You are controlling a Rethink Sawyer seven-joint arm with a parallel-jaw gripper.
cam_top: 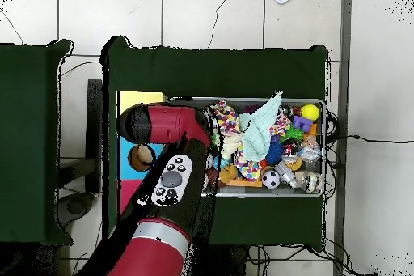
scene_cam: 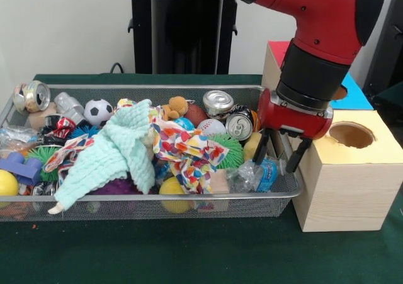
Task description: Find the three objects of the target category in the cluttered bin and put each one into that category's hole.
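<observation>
The wire mesh bin (scene_cam: 151, 197) (cam_top: 324, 147) is full of toys, cloths and cans. A crumpled clear water bottle (scene_cam: 255, 176) with a blue label lies in its near right corner. My gripper (scene_cam: 277, 166) hangs open and empty over the bin's right end, just above and right of that bottle, not touching it. Another clear crumpled plastic thing (scene_cam: 15, 135) lies at the bin's left end; I cannot tell whether it is a bottle. The blue-surround hole (scene_cam: 340, 93) (cam_top: 142, 156) is mostly hidden behind my arm. In the overhead view the arm hides the gripper.
A yellow-surround hole (scene_cam: 351, 135) tops the wood box just right of the bin. A red-topped box (scene_cam: 277, 47) stands behind. Metal cans (scene_cam: 217, 101) (scene_cam: 239, 126) (scene_cam: 35, 96), balls, a mint knitted cloth (scene_cam: 116, 152) and a patterned cloth (scene_cam: 189, 152) fill the bin.
</observation>
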